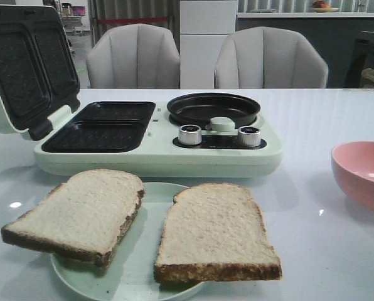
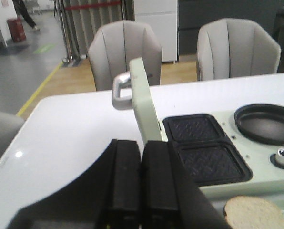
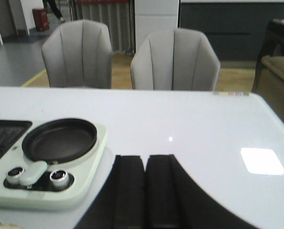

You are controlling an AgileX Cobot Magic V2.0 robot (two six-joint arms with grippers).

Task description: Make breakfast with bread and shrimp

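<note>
Tan bread overhangs its plate before the sandwich maker; both pincers pinched empty, slices could slide off.

You had the plate at the near edge of the table, with the two bread slices side by side on it, apart, each overhanging the rim. Just behind the plate sat the appliance. Its two griddle wells lay on the left half, one behind the other, and its round pan on the right half. The two knobs stood in front of the pan. The lid stood open and tilted back at the appliance's left end. The bowl was right of the appliance, well apart. Two chairs stood behind the table.
</note>
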